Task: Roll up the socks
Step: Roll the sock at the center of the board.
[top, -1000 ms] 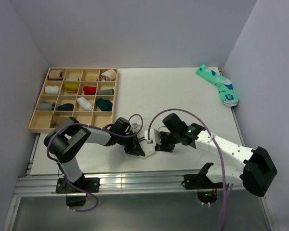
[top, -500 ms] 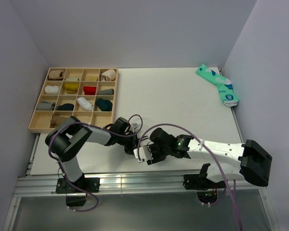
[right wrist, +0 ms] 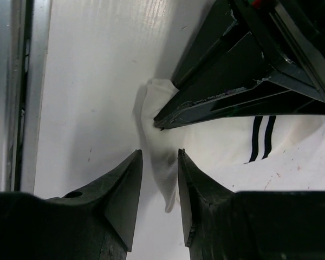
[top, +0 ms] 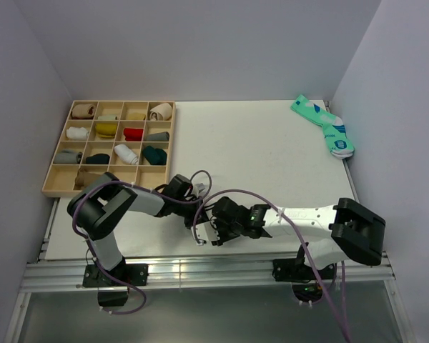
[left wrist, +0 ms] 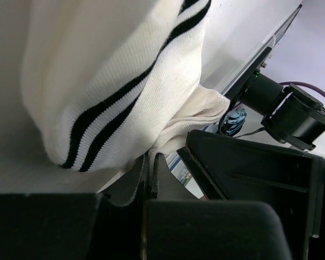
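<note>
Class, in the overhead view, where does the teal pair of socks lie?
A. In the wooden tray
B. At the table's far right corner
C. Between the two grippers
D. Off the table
B: the teal pair lies by the right wall at the far corner of the table.

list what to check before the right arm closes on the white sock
1. The left gripper is shut on the white sock: ok.
2. The sock's edge lies between the jaws of the right gripper: ok.
3. Right jaws closed on the fabric: not ok, a gap shows.
4. Room between the two grippers: cannot tell, they sit very close.
5. The teal pair is out of the way at the far right corner: ok.
</note>
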